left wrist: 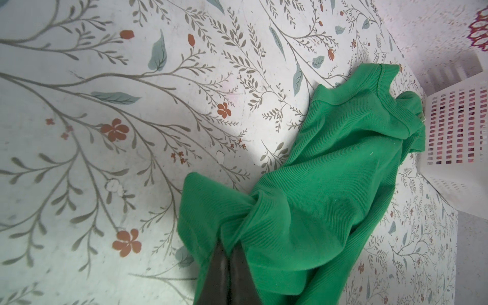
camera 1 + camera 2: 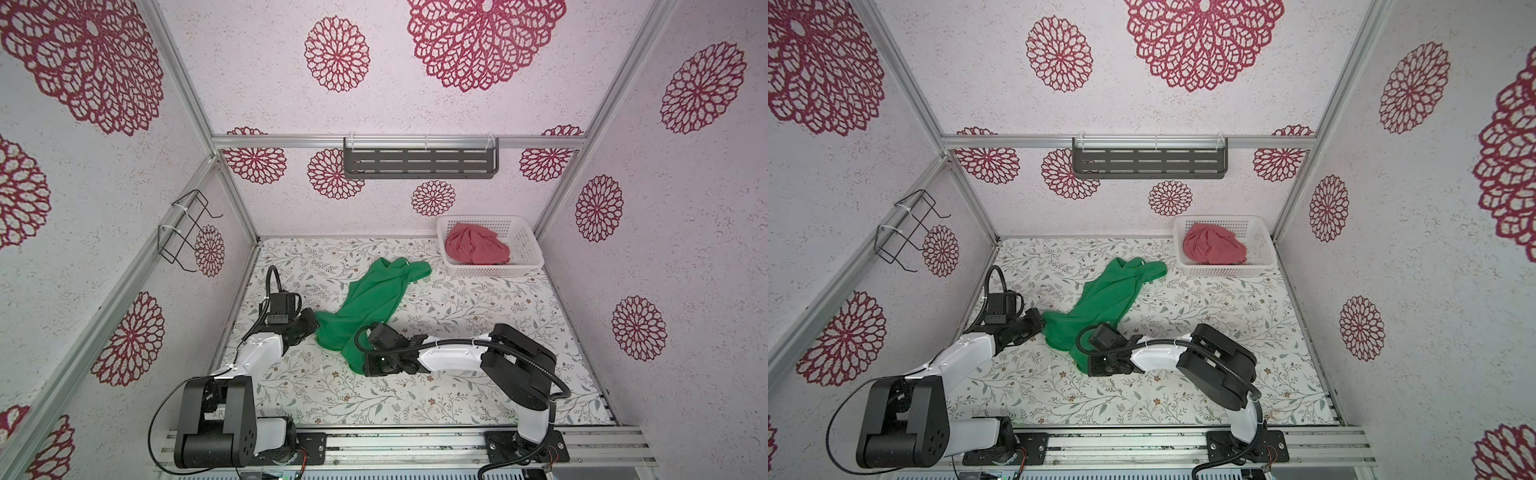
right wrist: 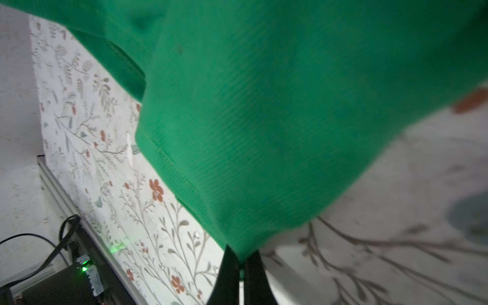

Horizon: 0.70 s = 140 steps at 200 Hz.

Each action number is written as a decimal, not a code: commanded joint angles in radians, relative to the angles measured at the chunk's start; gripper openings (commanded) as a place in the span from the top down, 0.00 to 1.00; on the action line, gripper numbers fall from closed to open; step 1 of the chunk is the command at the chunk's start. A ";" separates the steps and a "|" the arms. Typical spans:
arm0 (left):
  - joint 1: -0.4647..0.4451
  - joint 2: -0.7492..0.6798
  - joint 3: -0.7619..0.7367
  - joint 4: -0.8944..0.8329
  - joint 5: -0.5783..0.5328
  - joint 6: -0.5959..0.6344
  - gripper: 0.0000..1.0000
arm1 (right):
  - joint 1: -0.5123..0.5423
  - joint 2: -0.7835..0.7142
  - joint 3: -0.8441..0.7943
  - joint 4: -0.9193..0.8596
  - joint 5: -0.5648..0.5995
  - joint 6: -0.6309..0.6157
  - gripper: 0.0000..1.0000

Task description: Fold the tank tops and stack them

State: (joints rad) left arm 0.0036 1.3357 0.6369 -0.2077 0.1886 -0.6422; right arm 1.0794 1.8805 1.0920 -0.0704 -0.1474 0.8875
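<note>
Now, green tank top [image 2: 374, 291] edge in both clenched jaws — open mat [image 2: 498, 316] rightward.

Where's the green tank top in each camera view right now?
Top view: green tank top mid-table, stretching toward the basket.
Top view: same spot.
Left wrist: bunched in the left gripper, trailing away.
Right wrist: close up, filling most of the picture, pinched in the right gripper.
Shared landmark: the floral table.
</note>
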 commanded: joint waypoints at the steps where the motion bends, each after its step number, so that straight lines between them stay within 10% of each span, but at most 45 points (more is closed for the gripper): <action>1: -0.044 -0.011 0.015 -0.017 -0.002 0.000 1.00 | -0.058 -0.120 -0.022 -0.279 0.098 -0.139 1.00; 51: -0.319 0.063 0.021 -0.085 -0.029 -0.014 1.00 | -0.224 -0.280 -0.167 -0.635 0.263 -0.304 1.00; 94: -0.367 -0.019 0.062 -0.230 -0.045 0.032 0.35 | -0.297 -0.288 -0.176 -0.620 0.276 -0.332 1.00; 140: -0.356 -0.164 -0.010 -0.272 -0.078 -0.036 0.37 | -0.318 -0.270 -0.187 -0.593 0.275 -0.346 1.00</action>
State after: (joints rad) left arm -0.3611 1.2079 0.6643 -0.4408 0.1368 -0.6411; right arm 0.7799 1.6066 0.9031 -0.6327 0.0940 0.5678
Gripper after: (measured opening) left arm 0.659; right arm 0.043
